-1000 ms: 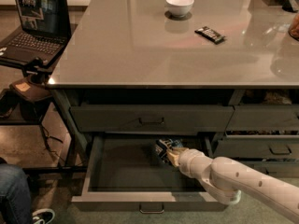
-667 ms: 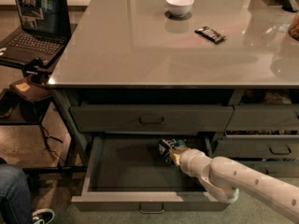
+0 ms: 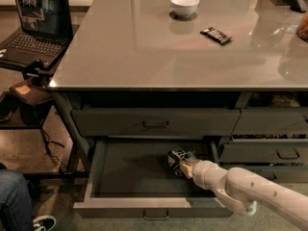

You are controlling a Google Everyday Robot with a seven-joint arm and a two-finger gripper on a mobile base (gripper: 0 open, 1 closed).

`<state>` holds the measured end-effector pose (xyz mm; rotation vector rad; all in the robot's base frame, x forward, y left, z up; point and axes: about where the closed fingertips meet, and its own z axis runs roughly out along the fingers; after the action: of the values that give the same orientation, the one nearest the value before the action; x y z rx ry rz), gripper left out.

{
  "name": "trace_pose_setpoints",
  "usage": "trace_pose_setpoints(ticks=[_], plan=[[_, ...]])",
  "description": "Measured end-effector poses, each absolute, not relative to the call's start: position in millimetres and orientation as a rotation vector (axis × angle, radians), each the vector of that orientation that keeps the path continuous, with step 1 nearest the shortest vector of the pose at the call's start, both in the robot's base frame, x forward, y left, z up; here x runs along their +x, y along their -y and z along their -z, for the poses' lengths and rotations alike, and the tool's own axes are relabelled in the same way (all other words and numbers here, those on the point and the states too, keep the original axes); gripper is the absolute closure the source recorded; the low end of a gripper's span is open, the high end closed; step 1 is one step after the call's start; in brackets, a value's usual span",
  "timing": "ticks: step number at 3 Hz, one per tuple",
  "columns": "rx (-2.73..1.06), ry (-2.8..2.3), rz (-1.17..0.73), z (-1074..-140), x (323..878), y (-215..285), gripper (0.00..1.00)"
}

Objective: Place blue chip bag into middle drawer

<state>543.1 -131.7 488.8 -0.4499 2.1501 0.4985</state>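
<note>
While the middle drawer (image 3: 130, 170) stands pulled out at lower centre, the gripper (image 3: 183, 162) reaches inside it (toward its right side), fingers closed on the blue chip bag (image 3: 175, 157) near the drawer's back.

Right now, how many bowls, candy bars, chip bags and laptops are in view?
Bowl: 1
Candy bar: 1
Chip bag: 1, blue, at the gripper inside the open middle drawer
Laptop: 1
Total: 4
</note>
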Motion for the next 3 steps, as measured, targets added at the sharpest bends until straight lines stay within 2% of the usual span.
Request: trace_pose_setpoints(ticks=[1,3], plan=[[-0.452,-2.150,-0.511,-488.6,540.9,131.4,0.86],[-0.452,-2.150,-0.511,-488.6,540.9,131.3,0.39]])
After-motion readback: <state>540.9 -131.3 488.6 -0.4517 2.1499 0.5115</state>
